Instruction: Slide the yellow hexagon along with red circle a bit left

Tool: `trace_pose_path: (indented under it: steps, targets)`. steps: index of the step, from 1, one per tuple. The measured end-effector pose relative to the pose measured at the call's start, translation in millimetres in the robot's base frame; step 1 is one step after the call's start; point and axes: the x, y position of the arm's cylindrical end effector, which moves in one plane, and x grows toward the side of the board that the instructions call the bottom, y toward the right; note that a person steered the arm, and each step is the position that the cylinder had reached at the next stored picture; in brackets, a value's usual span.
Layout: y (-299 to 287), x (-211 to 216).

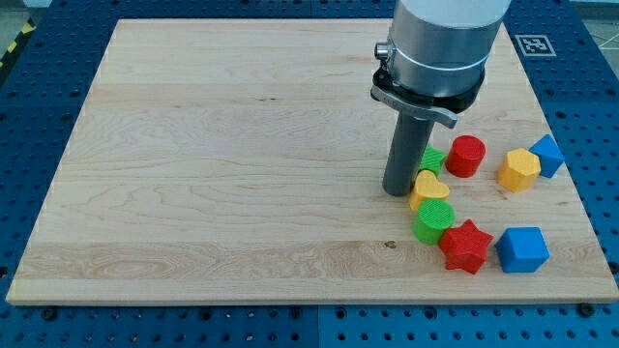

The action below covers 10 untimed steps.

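The yellow hexagon [518,169] lies near the board's right edge. The red circle [466,156] lies just to its left, a small gap between them. My tip [398,191] rests on the board left of the red circle, touching a yellow heart [428,189]. A green block [432,159] sits partly hidden behind the rod, between my tip and the red circle.
A blue block [548,155] touches the yellow hexagon's right side. A green circle [432,221], a red star [465,246] and a blue cube [522,248] lie in a row below. The wooden board [242,174] sits on a blue perforated table.
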Motion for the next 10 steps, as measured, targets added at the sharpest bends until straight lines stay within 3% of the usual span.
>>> trace_pose_path:
  steps: [2,4,5,6,7,8,10]
  targets:
    - [-51.4,-66.6]
    - [54.6,-134.9]
    - [158.9,-136.2]
    - [242.9,-105.4]
    - [255.6,-66.5]
    - [255.8,-64.4]
    - [255.0,15.5]
